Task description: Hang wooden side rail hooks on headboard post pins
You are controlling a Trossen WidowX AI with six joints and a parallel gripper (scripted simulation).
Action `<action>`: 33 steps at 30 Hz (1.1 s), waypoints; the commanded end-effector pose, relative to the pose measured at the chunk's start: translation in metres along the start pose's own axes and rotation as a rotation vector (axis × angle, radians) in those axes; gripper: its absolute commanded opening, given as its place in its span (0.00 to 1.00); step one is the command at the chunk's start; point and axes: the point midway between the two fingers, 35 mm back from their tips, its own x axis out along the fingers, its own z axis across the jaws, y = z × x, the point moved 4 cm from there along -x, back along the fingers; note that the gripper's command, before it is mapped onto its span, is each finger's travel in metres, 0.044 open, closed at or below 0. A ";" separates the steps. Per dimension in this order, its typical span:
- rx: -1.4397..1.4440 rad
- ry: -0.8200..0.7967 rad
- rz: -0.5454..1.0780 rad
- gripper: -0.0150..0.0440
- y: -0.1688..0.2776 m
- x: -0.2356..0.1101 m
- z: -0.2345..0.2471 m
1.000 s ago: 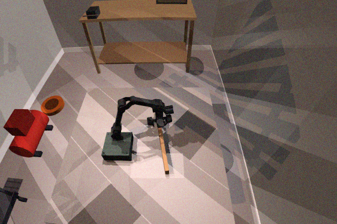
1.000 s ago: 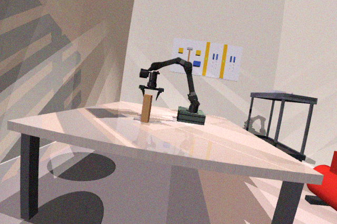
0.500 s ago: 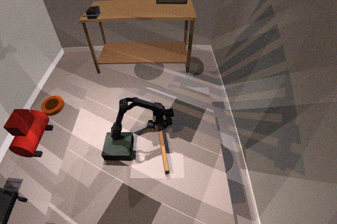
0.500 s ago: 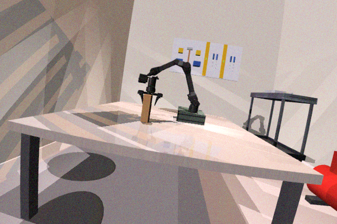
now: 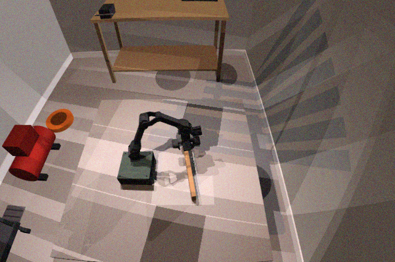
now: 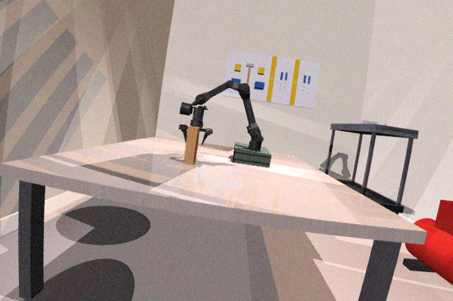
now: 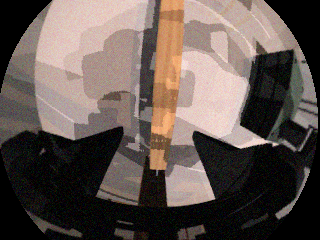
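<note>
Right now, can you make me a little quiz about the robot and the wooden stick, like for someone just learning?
1. True or false: the gripper is squeezing the wooden rail.
2. What colour is the arm's base? A red, B green, C yellow.
3. In the wrist view, the rail runs between the two open ____.

Key: 1 false, the fingers stand wide open on either side of it and hold nothing. 2 B. 3 fingers.

Hooked end of wooden side rail hidden beneath gripper; steel hooks, headboard post, slot pins too small to tell. Red cylinder cut by frame edge.
</note>
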 end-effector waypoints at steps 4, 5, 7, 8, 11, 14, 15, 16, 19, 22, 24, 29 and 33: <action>0.004 0.011 -0.004 1.00 -0.001 0.014 -0.002; 0.004 0.011 -0.004 1.00 -0.001 0.016 -0.002; 0.004 0.011 -0.004 1.00 -0.001 0.019 -0.002; 0.004 0.011 -0.004 1.00 -0.001 0.021 -0.002; 0.004 0.012 -0.004 1.00 -0.001 0.026 -0.002; 0.004 0.012 -0.004 1.00 -0.001 0.031 -0.002; 0.004 0.012 -0.004 1.00 -0.001 0.032 -0.003; 0.004 0.012 -0.004 1.00 -0.001 0.034 -0.003; 0.004 0.012 -0.003 1.00 -0.001 0.039 -0.003; 0.004 0.012 -0.003 1.00 -0.001 0.043 -0.003; 0.004 0.012 -0.003 1.00 -0.001 0.046 -0.004; 0.004 0.012 -0.003 1.00 -0.001 0.054 -0.005; 0.004 0.012 -0.003 1.00 -0.001 0.055 -0.005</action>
